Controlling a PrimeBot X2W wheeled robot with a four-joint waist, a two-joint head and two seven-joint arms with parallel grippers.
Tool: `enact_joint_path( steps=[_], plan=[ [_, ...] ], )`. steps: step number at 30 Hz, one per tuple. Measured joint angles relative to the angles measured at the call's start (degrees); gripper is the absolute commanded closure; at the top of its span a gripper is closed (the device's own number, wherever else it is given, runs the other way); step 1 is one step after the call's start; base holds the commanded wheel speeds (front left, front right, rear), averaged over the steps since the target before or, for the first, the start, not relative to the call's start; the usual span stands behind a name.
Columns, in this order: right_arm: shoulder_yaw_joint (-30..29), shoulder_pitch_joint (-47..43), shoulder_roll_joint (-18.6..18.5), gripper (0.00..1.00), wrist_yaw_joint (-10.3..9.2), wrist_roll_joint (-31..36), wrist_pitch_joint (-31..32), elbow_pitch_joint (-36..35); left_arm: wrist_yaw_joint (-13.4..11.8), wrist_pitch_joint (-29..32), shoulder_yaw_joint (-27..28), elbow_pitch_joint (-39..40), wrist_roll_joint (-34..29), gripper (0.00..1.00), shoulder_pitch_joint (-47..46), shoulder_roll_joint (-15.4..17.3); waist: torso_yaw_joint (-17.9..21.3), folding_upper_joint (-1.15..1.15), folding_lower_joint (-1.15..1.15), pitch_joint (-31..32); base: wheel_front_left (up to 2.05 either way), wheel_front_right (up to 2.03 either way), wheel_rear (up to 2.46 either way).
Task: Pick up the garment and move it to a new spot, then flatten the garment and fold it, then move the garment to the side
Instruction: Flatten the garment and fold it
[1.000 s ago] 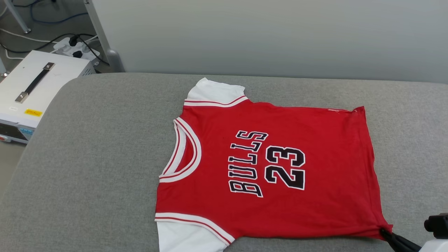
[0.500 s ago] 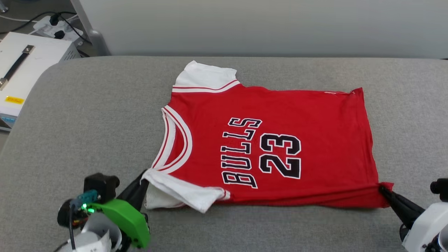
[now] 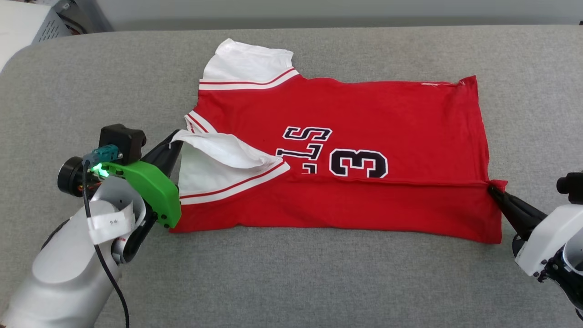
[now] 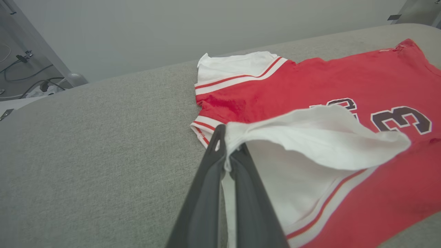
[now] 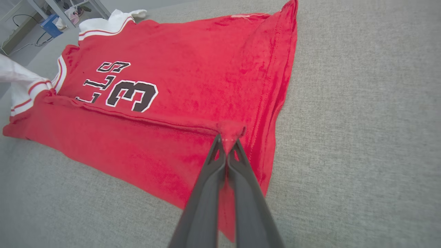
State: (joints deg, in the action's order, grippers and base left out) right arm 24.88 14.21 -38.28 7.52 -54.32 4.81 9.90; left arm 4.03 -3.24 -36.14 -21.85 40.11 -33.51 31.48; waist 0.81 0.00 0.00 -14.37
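Our left gripper (image 3: 175,140) at nine o'clock pinches the white sleeve (image 3: 218,155) of the red Bulls T-shirt (image 3: 387,105), right gripper (image 3: 492,187) at four o'clock its hem (image 3: 484,146), mid-fold on the grey pad (image 3: 319,282); next we'd let go of both.

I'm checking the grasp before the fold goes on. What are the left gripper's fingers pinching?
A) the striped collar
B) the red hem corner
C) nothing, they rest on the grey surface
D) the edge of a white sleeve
D: the left gripper is shut on the edge of the white sleeve of the garment, holding it raised over the red front.
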Motion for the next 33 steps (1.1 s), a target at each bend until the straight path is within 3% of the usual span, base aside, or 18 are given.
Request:
enact_joint_path(
  steps=[13, 22, 23, 24, 25, 33],
  plan=[
    [4.3, 7.4, 2.8, 1.00, 0.00, 0.0, 1.3, 7.1, 3.2, -2.6, -5.2, -21.7, -0.4, 1.00, -8.4, -5.5, 1.3, 0.00, 0.00, -5.9, 0.00, 0.00, 0.00],
    [7.2, 9.5, 3.1, 0.97, 0.00, -1.0, -0.4, 9.6, 3.2, -3.8, -10.6, -26.2, 5.8, 1.00, -10.4, -6.2, 1.9, 0.00, 0.00, -5.7, 0.00, 0.00, 0.00],
    [7.3, 9.5, 3.1, 0.58, 0.00, -1.1, -0.7, 9.9, 3.2, -3.9, -11.0, -26.6, 6.4, 1.00, -10.4, -6.1, 1.9, 0.00, 0.00, -5.4, 0.00, 0.00, 0.00],
    [7.4, 9.5, 3.0, 0.27, 0.00, -1.3, -0.9, 10.1, 3.2, -3.9, -11.3, -26.8, 6.9, 1.00, -10.5, -6.1, 1.9, 0.00, 0.00, -5.1, 0.00, 0.00, 0.00],
    [7.4, 9.5, 3.0, 0.00, 0.00, -1.5, -1.2, 10.2, 3.3, -4.5, -11.9, -27.0, 7.5, 0.00, -10.6, -6.1, 1.8, 0.00, 0.00, -4.7, 0.00, 0.00, 0.00],
    [7.1, 7.3, 0.8, 0.00, 0.00, -2.0, -4.0, 8.9, 3.3, -4.0, -16.8, -24.0, 9.1, 0.00, -13.8, -3.3, 0.6, 0.00, 0.00, -1.2, 0.00, 0.00, 0.00]
  ],
)
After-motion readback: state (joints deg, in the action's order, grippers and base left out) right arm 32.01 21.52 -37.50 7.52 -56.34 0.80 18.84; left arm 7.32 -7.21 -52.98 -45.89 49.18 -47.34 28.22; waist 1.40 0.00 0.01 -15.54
